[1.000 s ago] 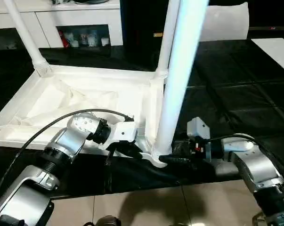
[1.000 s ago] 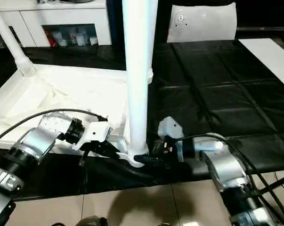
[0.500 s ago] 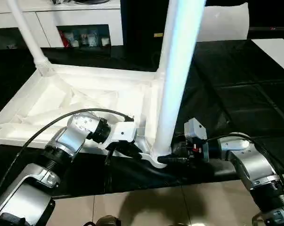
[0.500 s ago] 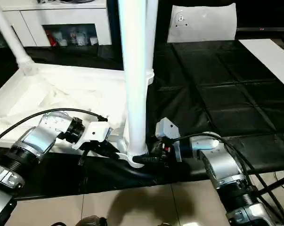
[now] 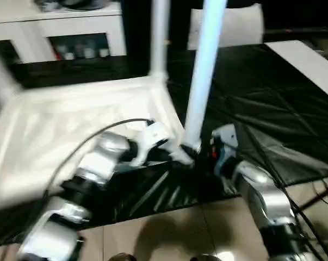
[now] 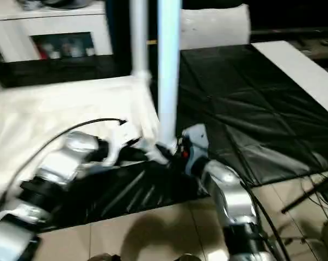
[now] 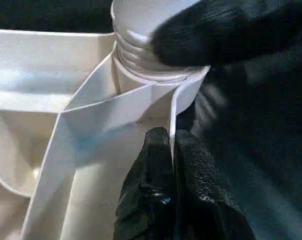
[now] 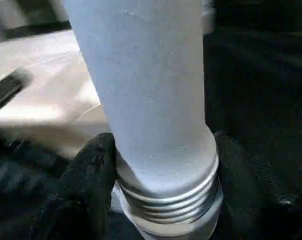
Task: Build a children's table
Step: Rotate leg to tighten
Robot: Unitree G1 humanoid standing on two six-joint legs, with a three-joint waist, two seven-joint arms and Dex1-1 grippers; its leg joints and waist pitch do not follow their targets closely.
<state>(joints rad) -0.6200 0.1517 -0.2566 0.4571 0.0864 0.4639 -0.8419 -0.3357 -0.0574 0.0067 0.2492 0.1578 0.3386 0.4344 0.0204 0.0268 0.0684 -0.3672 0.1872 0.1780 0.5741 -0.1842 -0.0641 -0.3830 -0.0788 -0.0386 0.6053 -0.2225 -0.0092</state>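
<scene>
Upside down on the black-covered work table (image 5: 272, 103) lies the white tabletop (image 5: 71, 119), its ribbed underside facing up, and everything else can be placed from it. At its far left corner a white leg (image 5: 0, 76) rises out of frame; behind that corner stands a white cabinet (image 5: 71, 32). Near the tabletop's front edge, the left gripper (image 7: 172, 150) reaches in toward the near right corner, and the left wrist view shows its two black fingers (image 7: 151, 165) pressed together on a thin upright rib of the tabletop's rim just below the corner socket (image 7: 156, 85). At the far right corner another leg (image 5: 159, 38) stands upright in its socket. At the near right corner a third leg (image 5: 204, 70) stands upright, its threaded base sitting at the socket with several thread rings still showing above the collar. The right gripper (image 8: 161, 165) comes at this corner from the tabletop's right side, its black fingers (image 8: 90, 175) spread to either side of the leg's threaded base and lying against it, clasping it just above the socket. Beyond the tabletop's right side the black cover is creased, and a white board (image 5: 305, 60) lies on it toward the far right.
</scene>
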